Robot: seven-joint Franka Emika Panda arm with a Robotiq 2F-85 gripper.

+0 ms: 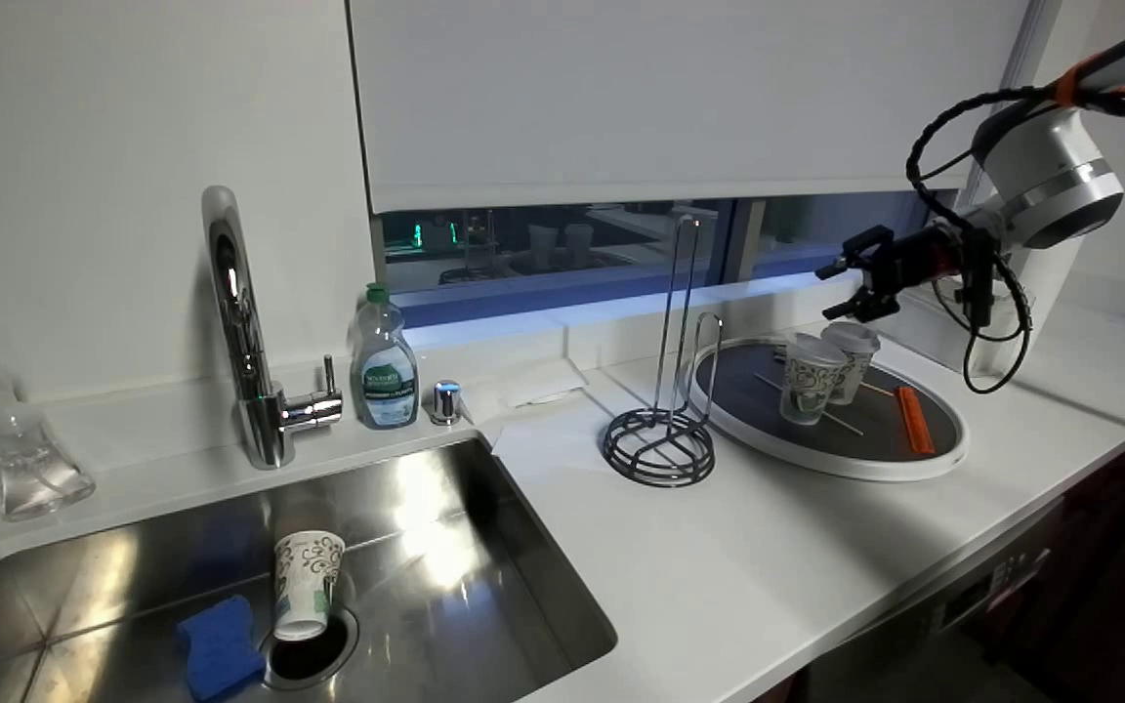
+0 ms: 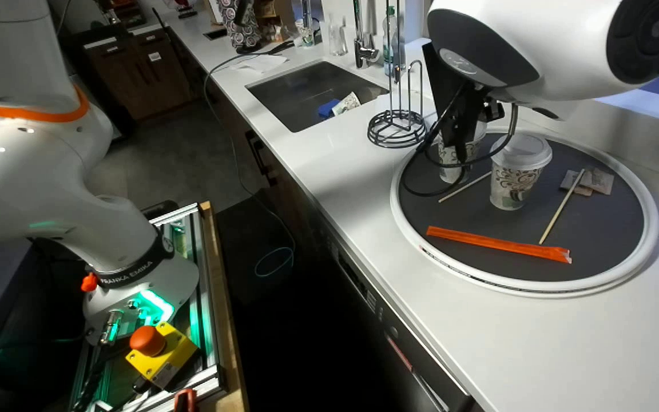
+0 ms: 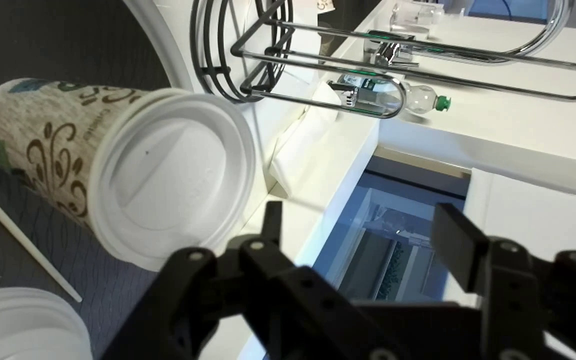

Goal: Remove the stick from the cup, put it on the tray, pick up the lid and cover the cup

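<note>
Blue sponge (image 1: pixel 219 648) in steel sink (image 1: pixel 489 586)

Wire stand (image 1: pixel 658 447) (tall) and two cups (image 2: pixel 514 177) on the tray (image 2: pixel 604 229) obstruct; above the orange packet (image 2: pixel 498 244) is room

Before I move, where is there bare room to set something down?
Bare counter lies between sink, wire stand and tray. On the tray, a smaller patch sits between packets, stick, orange strip and rim. Crowded: around the two lidded cups.

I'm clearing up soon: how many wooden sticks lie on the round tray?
2 on the tray: one stick between the two lidded cups, the other stick reaching from the small packets toward the orange strip. More may be hidden behind the cups.
</note>
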